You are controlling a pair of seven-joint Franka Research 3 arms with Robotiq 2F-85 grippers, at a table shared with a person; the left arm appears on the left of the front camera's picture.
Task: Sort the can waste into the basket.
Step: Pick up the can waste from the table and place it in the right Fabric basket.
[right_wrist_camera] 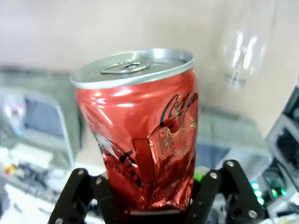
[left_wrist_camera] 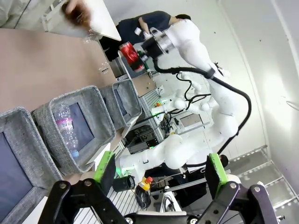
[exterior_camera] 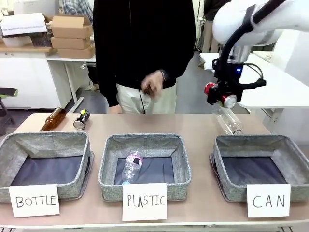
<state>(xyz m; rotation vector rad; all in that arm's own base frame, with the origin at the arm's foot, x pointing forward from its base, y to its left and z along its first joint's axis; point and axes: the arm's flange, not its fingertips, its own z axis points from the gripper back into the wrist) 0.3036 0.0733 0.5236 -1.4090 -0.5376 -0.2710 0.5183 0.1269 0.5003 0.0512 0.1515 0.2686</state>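
The red can [exterior_camera: 227,100] with a silver top hangs in the air above the table's back right, and my right gripper [exterior_camera: 218,94] is shut on it. The right wrist view shows this dented can [right_wrist_camera: 140,135] filling the frame between the black fingers [right_wrist_camera: 96,191]. The dark can [exterior_camera: 81,119] lies on the table at the back left. The grey basket [exterior_camera: 251,141] behind the "CAN" card [exterior_camera: 268,200] stands at the front right with nothing in it, below and in front of the held can. My left gripper [left_wrist_camera: 159,182] is open and holds nothing; it does not show in the front view.
A brown bottle [exterior_camera: 53,119] lies beside the dark can. A clear bottle [exterior_camera: 229,121] lies behind the CAN basket. The middle PLASTIC basket [exterior_camera: 145,141] holds a plastic bottle [exterior_camera: 132,166]. The BOTTLE basket [exterior_camera: 46,140] stands left. The person's hand [exterior_camera: 153,84] hovers beyond the far edge.
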